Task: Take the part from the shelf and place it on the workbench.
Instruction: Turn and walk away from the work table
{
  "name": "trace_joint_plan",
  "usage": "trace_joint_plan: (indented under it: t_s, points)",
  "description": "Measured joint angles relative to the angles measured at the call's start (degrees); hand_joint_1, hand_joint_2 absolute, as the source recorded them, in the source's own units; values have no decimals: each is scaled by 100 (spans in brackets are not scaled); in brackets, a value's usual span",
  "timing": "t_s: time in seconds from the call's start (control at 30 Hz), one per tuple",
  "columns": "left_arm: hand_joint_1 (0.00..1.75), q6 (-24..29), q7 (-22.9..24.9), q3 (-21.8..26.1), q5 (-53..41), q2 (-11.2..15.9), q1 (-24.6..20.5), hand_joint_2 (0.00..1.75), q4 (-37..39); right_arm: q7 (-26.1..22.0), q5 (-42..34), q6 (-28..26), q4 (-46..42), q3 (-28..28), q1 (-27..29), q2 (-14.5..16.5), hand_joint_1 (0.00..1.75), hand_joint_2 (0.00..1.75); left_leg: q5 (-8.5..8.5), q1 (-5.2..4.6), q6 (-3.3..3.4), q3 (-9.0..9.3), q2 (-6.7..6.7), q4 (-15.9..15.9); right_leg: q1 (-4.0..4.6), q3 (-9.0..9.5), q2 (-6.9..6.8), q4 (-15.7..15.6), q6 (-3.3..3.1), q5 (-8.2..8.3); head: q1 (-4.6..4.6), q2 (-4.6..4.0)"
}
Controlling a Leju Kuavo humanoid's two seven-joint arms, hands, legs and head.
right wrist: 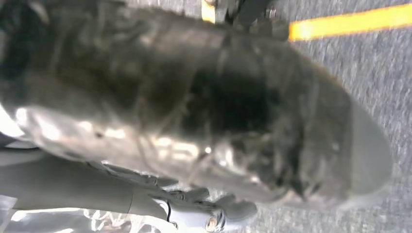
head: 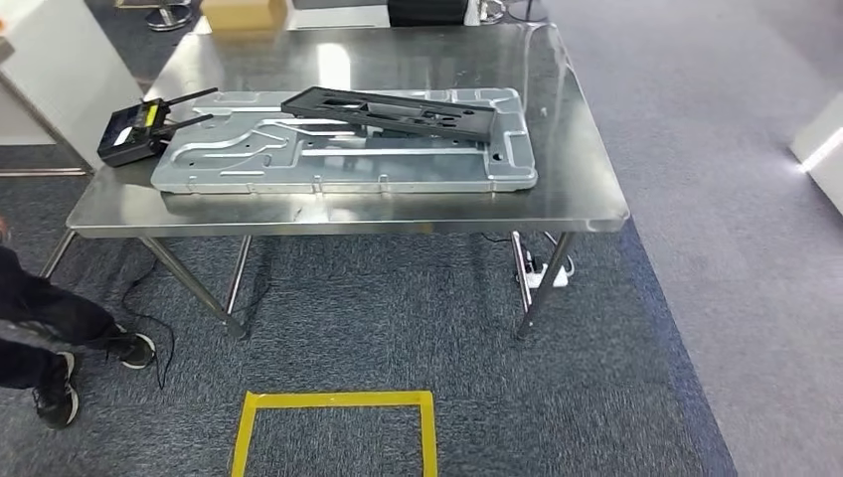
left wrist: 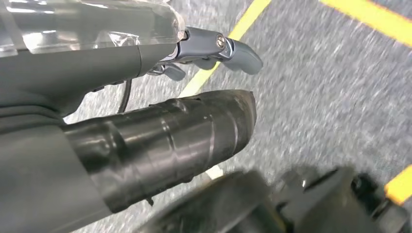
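The left hand (left wrist: 160, 141) hung beside the robot's body over grey carpet, thick thumb straight and fingers loose, gripping nothing. The right hand (right wrist: 204, 116) hung likewise, too close and blurred to tell how its fingers lay. In the head view, a yellow tape square (head: 336, 429) marked the floor nearest, a person's dark shoes (head: 60, 383) at the left. Beyond stood the steel workbench (head: 582, 179). The black part (head: 393, 109) lay on it across a grey metal panel (head: 338, 159), well apart from both hands, a black radio device (head: 134, 131) just beside the panel.
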Motion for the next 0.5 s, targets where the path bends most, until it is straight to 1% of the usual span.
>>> trace_joint_plan:
  t_s: [0.03,0.07,0.1,0.13,0.17,0.2,0.23,0.27,0.3,0.33,0.37,0.4,0.43,0.47,0.5]
  points:
    - [0,4,-7,10,1,-6,-7,0,0,-2,9,-2,-1,4,-2,-7,0,0,34,-17,-12,9,56,-25,-1,-11,56,-13,37,23,-9,0]
    - [0,7,-14,19,0,-11,-13,0,0,-6,16,-5,1,7,1,-7,0,0,68,2,-29,24,123,-72,-4,-23,77,-16,68,33,-14,0]
    - [0,12,-22,27,-1,-16,-15,0,0,-16,22,-10,1,8,5,-8,0,0,108,20,-39,43,180,-132,5,-44,14,7,96,12,-11,0]
    - [0,19,-34,34,-1,-22,-14,0,0,-28,27,-17,2,8,9,-8,0,0,151,40,-38,56,242,-196,16,-96,-108,105,121,-78,-4,0]
    - [0,25,-43,42,-1,-28,-9,0,0,-41,31,-25,2,8,8,-9,0,0,187,58,-36,61,299,-244,18,-189,-257,306,139,-236,3,0]
    - [0,30,-51,50,-1,-29,-5,0,0,-55,37,-35,2,9,8,-9,0,0,202,51,-26,52,350,-259,13,-318,-394,596,162,-435,10,0]
    - [0,34,-56,55,-1,-32,-1,0,0,-66,45,-48,2,12,6,-9,0,0,209,50,-17,34,404,-257,1,-456,-456,933,185,-630,14,0]
    - [0,35,-56,60,0,-33,6,0,0,-79,53,-67,2,15,6,-9,0,0,212,49,-18,15,454,-250,-12,-552,-477,1205,208,-749,14,0]
    - [0,37,-58,63,1,-33,13,0,0,-92,60,-86,2,21,7,-9,0,0,215,50,-22,-1,499,-242,-23,-565,-486,1322,230,-766,14,0]
    - [0,39,-63,65,1,-34,16,0,0,-103,64,-101,2,26,10,-9,0,0,217,52,-27,-16,534,-230,-35,-472,-496,1236,246,-682,14,0]
    - [0,43,-77,66,1,-37,16,0,0,-110,66,-110,2,30,13,-10,0,0,218,54,-37,-28,558,-213,-46,-277,-509,953,255,-527,14,0]
    - [0,47,-101,66,-1,-41,15,0,0,-112,65,-110,2,31,14,-12,0,0,214,54,-52,-41,573,-185,-55,-32,-529,561,252,-389,15,0]
    - [0,54,-134,66,-4,-46,12,0,0,-113,63,-105,2,31,11,-14,0,0,200,45,-78,-59,581,-145,-51,168,-541,218,234,-291,13,0]
    - [0,62,-171,66,-10,-52,10,0,0,-113,60,-98,2,31,8,-15,0,0,189,36,-110,-74,586,-112,-42,299,-548,-23,208,-240,12,0]
    - [0,70,-205,66,-16,-55,8,0,0,-113,56,-92,2,30,6,-15,0,0,164,24,-128,-96,589,-80,-36,354,-549,-141,183,-235,10,0]
